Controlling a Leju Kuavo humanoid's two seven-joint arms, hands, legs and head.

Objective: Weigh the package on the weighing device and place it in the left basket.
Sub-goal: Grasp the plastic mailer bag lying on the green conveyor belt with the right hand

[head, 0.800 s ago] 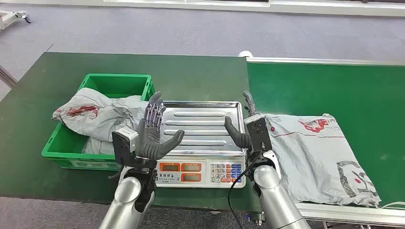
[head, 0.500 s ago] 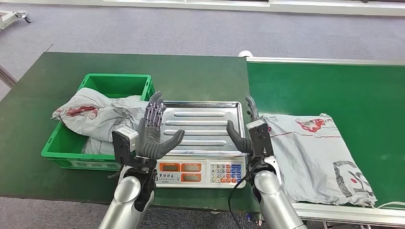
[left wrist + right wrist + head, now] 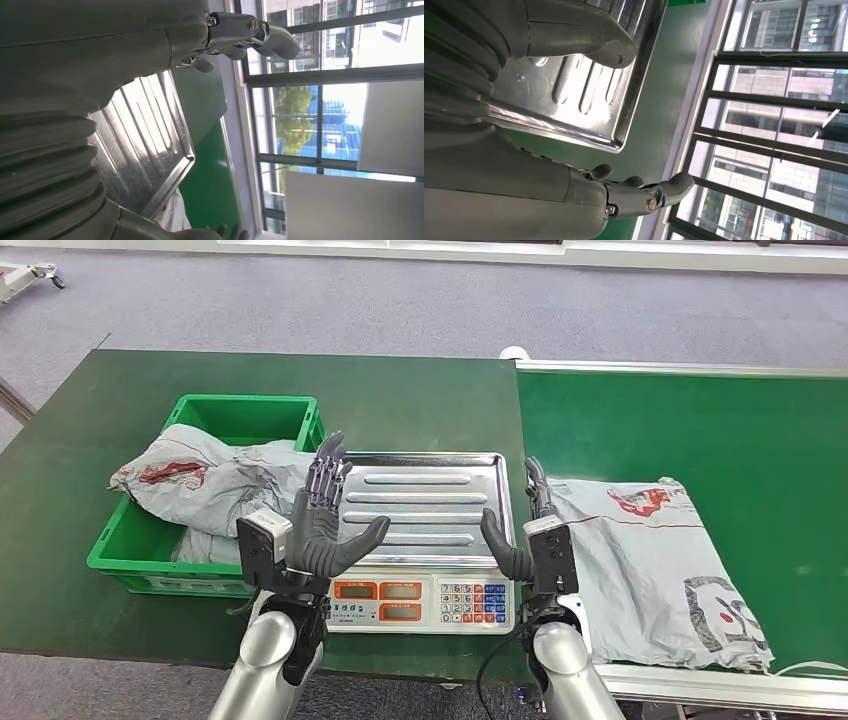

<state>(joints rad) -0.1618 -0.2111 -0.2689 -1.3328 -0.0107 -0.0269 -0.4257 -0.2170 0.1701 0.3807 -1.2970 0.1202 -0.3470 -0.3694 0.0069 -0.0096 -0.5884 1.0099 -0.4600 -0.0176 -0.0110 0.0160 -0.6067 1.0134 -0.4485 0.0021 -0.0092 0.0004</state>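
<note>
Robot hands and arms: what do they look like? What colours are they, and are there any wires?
Both arms are shiny silver tubes. The left robot hand and the right robot hand are dark grey, with a thick grey thumb and thinner, darker fingers with metal parts. Each wrist carries a small boxy camera, black and silver-white on both sides. A black cable loops beside the right arm.

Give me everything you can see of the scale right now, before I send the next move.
The scale sits at the near edge of the dark green table, between the green basket and the conveyor belt. Its ribbed, shiny metal tray is empty. Below it, the white front panel shows orange displays and a coloured keypad. The left hand and right hand are raised, open, at the tray's two sides; contact cannot be told.
</note>
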